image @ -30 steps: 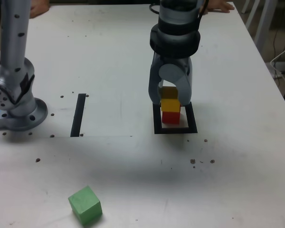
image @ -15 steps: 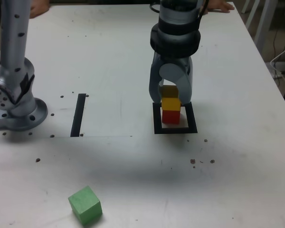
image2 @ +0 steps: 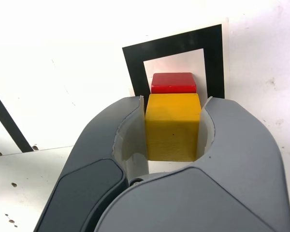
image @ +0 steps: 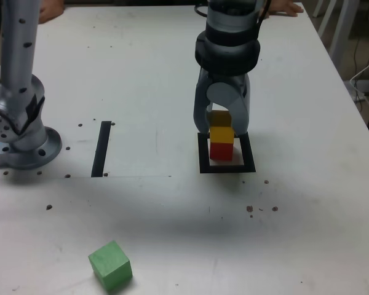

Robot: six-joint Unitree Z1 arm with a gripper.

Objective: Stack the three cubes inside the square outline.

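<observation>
Gripper [image2: 173,126] clamped on the yellow cube's [image2: 172,126] flat side faces atop the red cube [image2: 173,82] inside the square outline [image2: 135,63]: likely light, rigid, easily nudged.

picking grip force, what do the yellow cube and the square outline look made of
Yellow cube: probably painted wood or hard plastic; matte, even colour, crisp edges, no dent under the gripper pads. Square outline: looks like flat black tape or print on the table, with no visible thickness.
</observation>
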